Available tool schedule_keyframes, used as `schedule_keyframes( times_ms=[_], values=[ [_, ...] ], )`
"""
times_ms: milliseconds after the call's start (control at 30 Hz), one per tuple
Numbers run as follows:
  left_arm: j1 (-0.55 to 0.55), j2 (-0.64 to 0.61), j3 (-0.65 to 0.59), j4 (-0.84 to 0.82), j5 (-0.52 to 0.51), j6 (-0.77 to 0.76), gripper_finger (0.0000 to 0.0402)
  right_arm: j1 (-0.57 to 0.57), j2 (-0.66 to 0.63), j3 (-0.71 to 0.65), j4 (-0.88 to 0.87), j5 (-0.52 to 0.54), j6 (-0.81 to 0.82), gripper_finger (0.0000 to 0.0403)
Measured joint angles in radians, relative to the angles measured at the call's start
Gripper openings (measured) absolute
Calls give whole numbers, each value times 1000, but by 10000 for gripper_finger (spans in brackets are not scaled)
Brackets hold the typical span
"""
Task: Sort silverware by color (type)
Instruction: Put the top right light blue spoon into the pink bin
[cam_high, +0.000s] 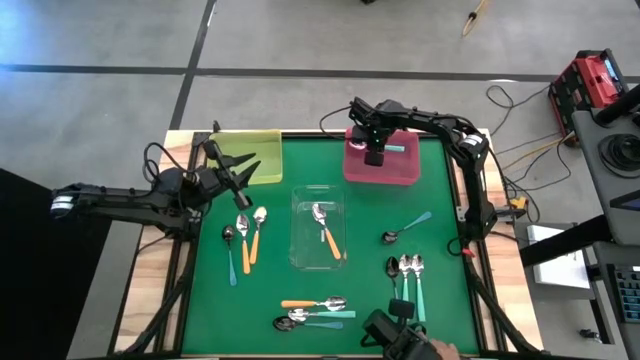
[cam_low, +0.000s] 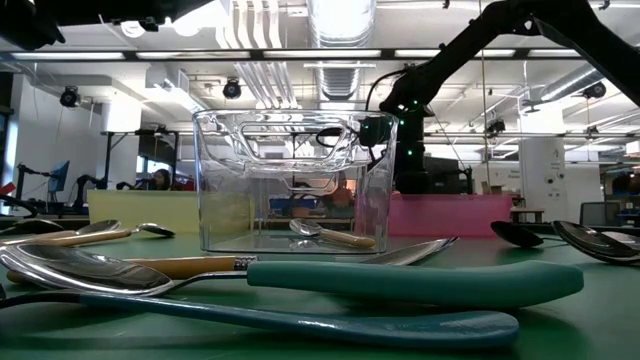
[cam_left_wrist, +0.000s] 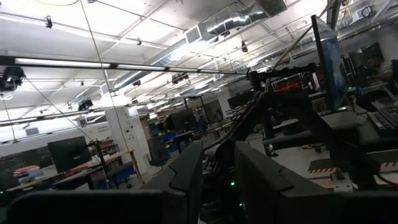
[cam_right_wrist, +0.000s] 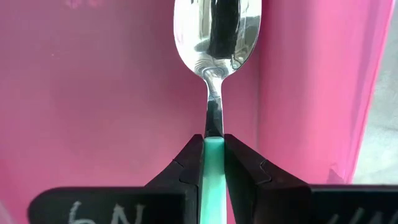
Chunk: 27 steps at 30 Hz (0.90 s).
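right gripper (cam_right_wrist: 212, 168) pinching teal spoon (cam_right_wrist: 214, 37), pink tray (cam_high: 381, 166)

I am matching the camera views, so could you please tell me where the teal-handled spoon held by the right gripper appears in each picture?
High view: teal-handled spoon at top centre, over the pink tray, in the right gripper.
Low view: cannot be made out; the arm hangs above the tray.
Left wrist view: not in it.
Right wrist view: centre, spoon clamped by its handle.
Shared landmark: the pink tray.
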<state>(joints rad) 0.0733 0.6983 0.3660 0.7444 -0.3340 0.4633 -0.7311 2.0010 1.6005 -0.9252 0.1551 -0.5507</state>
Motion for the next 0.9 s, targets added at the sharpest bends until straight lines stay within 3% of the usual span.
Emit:
schedule_keyframes(
  times_ms=[900],
  values=[
    [0, 0, 0, 1, 0, 0, 77, -1, 31, -3, 15, 2, -1, 43]
  ],
)
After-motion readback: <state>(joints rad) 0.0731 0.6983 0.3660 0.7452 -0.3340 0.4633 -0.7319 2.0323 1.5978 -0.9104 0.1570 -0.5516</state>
